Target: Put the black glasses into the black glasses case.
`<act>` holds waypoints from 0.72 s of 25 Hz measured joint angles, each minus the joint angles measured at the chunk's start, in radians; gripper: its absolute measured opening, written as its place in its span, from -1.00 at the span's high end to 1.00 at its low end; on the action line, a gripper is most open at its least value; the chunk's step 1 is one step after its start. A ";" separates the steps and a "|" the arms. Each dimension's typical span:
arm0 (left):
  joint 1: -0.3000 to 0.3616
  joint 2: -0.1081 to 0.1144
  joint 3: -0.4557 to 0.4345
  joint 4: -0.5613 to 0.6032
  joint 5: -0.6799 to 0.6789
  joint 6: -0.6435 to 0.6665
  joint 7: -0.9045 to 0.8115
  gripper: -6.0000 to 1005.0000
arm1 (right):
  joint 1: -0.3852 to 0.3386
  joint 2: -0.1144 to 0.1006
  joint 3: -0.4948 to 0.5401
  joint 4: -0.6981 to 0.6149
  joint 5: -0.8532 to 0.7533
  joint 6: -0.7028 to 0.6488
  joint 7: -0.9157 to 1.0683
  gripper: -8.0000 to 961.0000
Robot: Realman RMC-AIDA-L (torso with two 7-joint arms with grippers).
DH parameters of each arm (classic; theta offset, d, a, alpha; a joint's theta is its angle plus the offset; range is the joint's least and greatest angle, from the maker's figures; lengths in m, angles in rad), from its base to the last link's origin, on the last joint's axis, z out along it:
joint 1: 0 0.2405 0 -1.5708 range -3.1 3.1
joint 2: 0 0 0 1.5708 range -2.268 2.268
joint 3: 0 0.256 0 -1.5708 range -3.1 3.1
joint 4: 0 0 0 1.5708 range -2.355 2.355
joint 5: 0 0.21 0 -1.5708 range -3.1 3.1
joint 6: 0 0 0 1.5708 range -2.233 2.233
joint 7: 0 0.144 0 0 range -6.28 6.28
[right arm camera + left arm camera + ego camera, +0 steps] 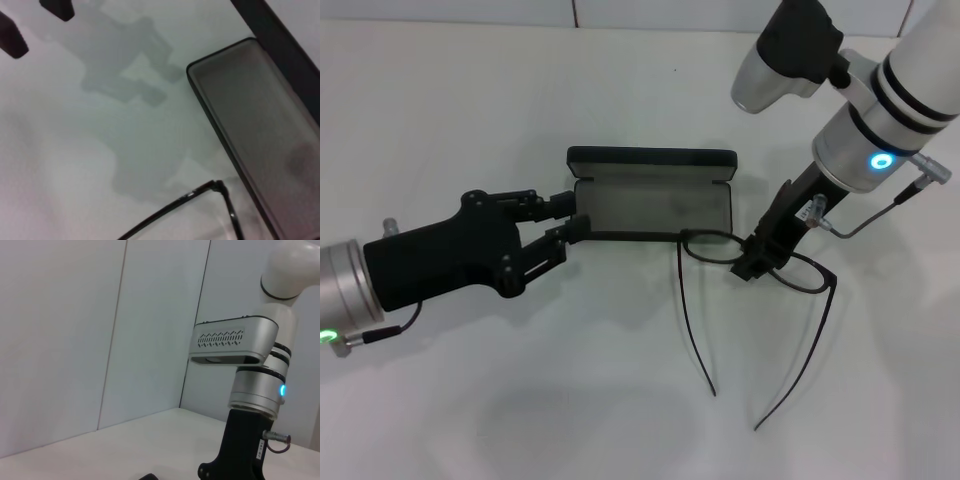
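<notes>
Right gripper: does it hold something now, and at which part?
The right gripper is closing on the black glasses at the bridge, between the two lenses. The left gripper holds nothing; it is open beside the black glasses case.

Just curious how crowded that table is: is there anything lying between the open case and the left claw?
No. In the head view the left gripper sits right at the end of the black glasses case, its fingers spread around the corner. The black glasses lie on the other side.

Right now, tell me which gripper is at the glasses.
The right gripper: it sits over the bridge of the glasses. The left gripper is instead at the left end of the open case.
</notes>
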 joint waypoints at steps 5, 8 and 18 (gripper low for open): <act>-0.001 -0.002 0.000 -0.009 0.001 -0.004 0.013 0.41 | 0.000 0.000 -0.009 -0.001 -0.005 0.002 0.029 0.42; -0.002 -0.003 0.000 -0.011 -0.001 -0.006 0.014 0.41 | -0.002 0.000 -0.009 -0.008 -0.007 -0.001 0.033 0.57; 0.000 0.003 -0.012 -0.012 -0.063 0.077 0.004 0.41 | -0.203 -0.002 -0.007 -0.360 0.008 -0.078 0.048 0.82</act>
